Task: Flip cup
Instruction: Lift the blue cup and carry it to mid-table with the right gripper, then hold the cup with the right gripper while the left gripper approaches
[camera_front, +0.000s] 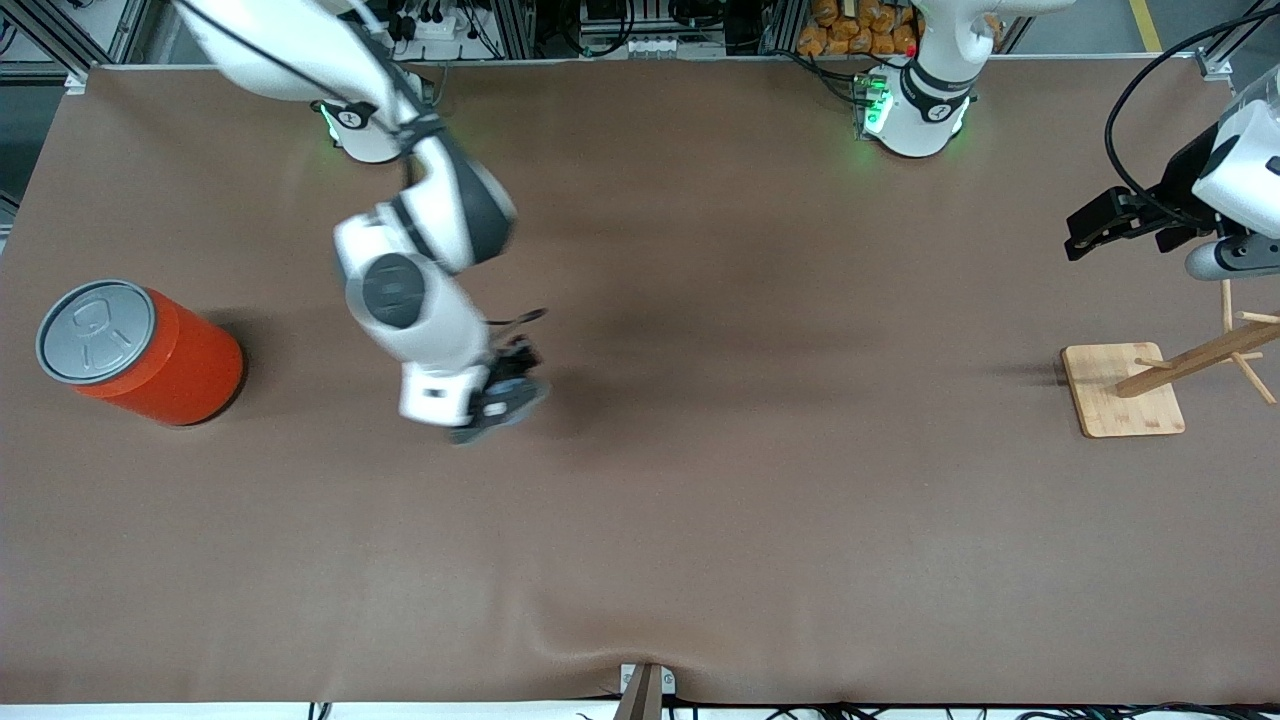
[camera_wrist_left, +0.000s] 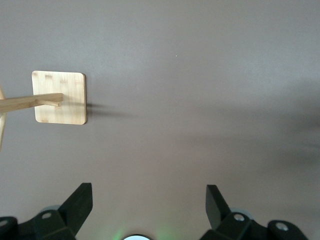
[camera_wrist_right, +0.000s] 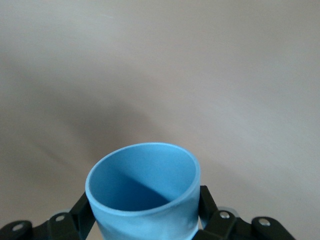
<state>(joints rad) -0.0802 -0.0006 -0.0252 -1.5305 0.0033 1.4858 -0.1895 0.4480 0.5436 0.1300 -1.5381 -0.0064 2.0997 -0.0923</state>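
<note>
Right wrist view shows the most: the light blue cup (camera_wrist_right: 145, 192) sits squeezed between the right gripper (camera_wrist_right: 145, 220)'s two black fingers (camera_wrist_right: 82, 212), its open mouth facing toward the wrist. From the front the cup is mostly hidden in that gripper over the middle of the brown table (camera_front: 760, 500). An orange can (camera_front: 140, 352) with a grey lid stands at the right arm's end. No words can be read on it. A wooden stand (camera_front: 1122, 389) sits at the left arm's end. Above it the left gripper (camera_wrist_left: 149, 202) waits with its fingers spread apart.
</note>
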